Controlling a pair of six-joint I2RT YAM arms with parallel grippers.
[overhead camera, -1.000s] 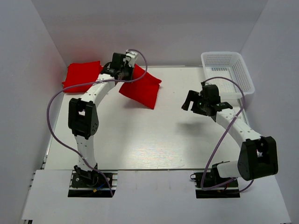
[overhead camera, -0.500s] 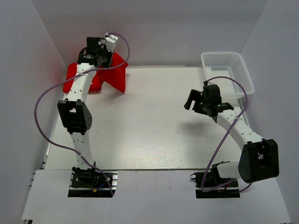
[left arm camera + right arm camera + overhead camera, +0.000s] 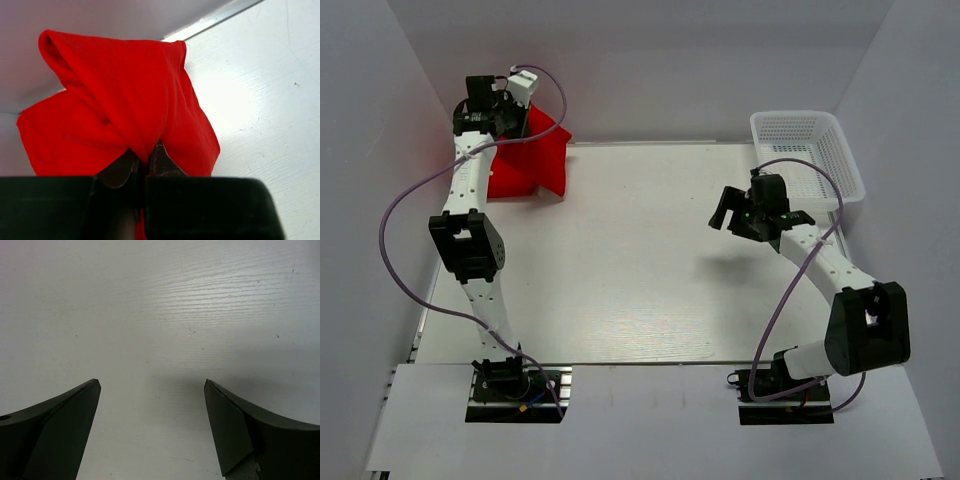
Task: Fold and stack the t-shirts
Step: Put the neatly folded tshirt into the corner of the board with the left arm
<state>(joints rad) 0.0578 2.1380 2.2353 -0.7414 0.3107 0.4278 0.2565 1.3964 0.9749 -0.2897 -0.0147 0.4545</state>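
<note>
At the upper left of the frame, the left hand point(image 3: 142, 156) is pinched tight on a bunched red t-shirt point(image 3: 120, 95) above the surface point(image 3: 640, 260). The right hand point(image 3: 152, 387) hovers spread wide, holding nothing.

White wood-grain table point(image 3: 640, 270) spread out before me, plain pale back wall point(image 3: 650, 60), matching side walls on my left point(image 3: 360, 200) and right point(image 3: 920, 150), thin metal strip point(image 3: 660, 143) along the tabletop's far edge, soft even light, a mild sheen mid-table
</note>
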